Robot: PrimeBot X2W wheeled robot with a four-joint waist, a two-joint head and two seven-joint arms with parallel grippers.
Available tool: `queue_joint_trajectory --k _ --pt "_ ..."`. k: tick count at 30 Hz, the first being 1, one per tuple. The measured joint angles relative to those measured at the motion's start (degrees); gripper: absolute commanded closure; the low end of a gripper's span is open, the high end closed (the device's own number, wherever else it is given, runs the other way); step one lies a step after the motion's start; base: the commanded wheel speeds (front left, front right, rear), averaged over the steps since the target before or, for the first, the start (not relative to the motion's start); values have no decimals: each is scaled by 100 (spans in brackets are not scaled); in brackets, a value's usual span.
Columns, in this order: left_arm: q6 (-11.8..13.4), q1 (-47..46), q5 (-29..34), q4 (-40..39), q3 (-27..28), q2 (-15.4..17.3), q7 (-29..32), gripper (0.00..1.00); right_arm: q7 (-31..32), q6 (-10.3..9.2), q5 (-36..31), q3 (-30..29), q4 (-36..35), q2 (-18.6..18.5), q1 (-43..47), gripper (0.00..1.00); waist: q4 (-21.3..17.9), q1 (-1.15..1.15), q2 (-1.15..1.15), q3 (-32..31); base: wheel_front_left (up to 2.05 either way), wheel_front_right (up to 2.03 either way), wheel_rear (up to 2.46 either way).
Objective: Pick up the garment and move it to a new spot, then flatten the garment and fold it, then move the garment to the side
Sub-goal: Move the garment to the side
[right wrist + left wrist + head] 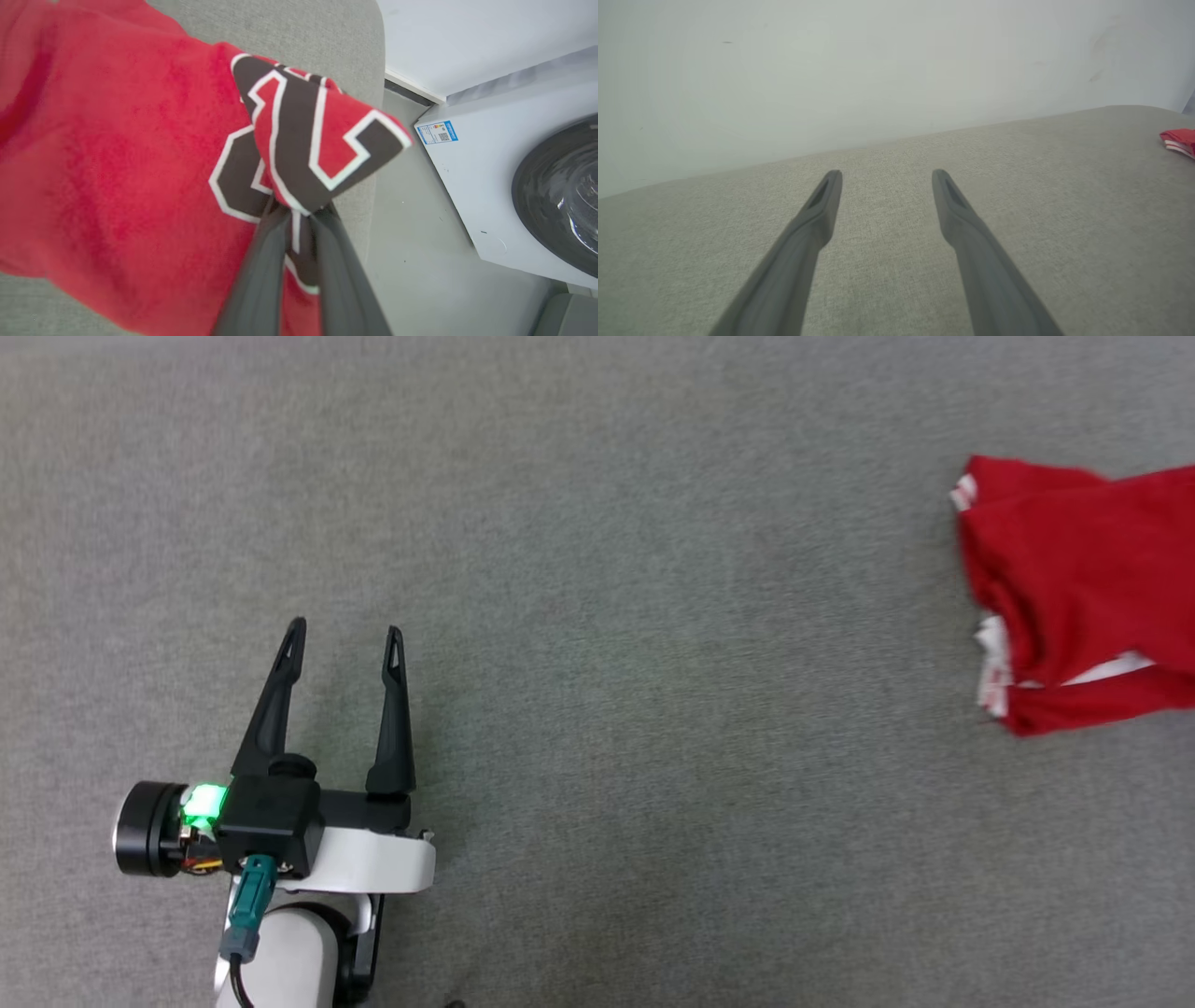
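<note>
Garment (1074,588) comes first in the head view: a red bunch with white trim at the far right, cut off by the frame edge. The left tool (345,627) is at the near left over bare bench (653,709), its fingers spread and nothing between them. The two are well apart, with open grey cloth between them.

In the left wrist view, the left tool (887,173) is released and points across the bench (1017,196) toward a pale wall (831,70). A sliver of the garment (1180,139) sits at the right border.

In the right wrist view, the right tool (299,221) is clenched on a fold of the garment (117,163), pinching it right at the dark lettering (299,130), which stands up in a peak above the fingers. The rest spreads red over the bench to the left. The bench edge (369,93) runs just beside the grip, with floor (411,261) below it and a washer (490,186) beyond.

The cloth looks soft, light and limp. From a single pinch it will likely sag and bunch, and may drag rather than lift clean. Flattening would probably go better with a hold at two points along the hem or shoulders, one per tool. The right side is tight, because loose cloth could slide over the edge. The bare middle and left give plenty of room to lay it out.
</note>
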Motion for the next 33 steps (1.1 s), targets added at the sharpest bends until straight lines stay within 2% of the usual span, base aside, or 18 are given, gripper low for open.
queue_joint_trajectory --k 9,17,18,19,20,26,33 --pt "36 -220 5 -158 -71 32 0 0 -187 0 -308 -690 1133 -120 -444 100 265 0 0 525 0 0 0" --pt "93 -276 -29 -134 -66 75 0 0 -309 0 -687 -1043 1851 198 -594 100 328 -1 0 497 0 0 0" --pt "105 -267 -30 -125 -62 80 0 0 -355 0 -747 -1085 1912 243 -594 88 322 0 0 462 0 0 0" --pt "119 -258 -32 -120 -55 86 0 0 -426 0 -831 -1126 1954 274 -597 32 316 0 0 426 0 0 0" --pt "135 -241 -38 -112 -53 88 0 0 -512 0 -927 -1195 2016 304 -612 0 310 0 0 387 0 0 0" --pt "185 -62 -86 -65 -31 85 0 0 -965 0 -1381 -1418 2065 541 -650 0 280 -1 0 61 0 0 0" --pt "240 330 -174 27 5 32 0 0 -2402 0 -2036 -1992 1448 1011 -485 0 286 -1 0 -498 0 0 0"
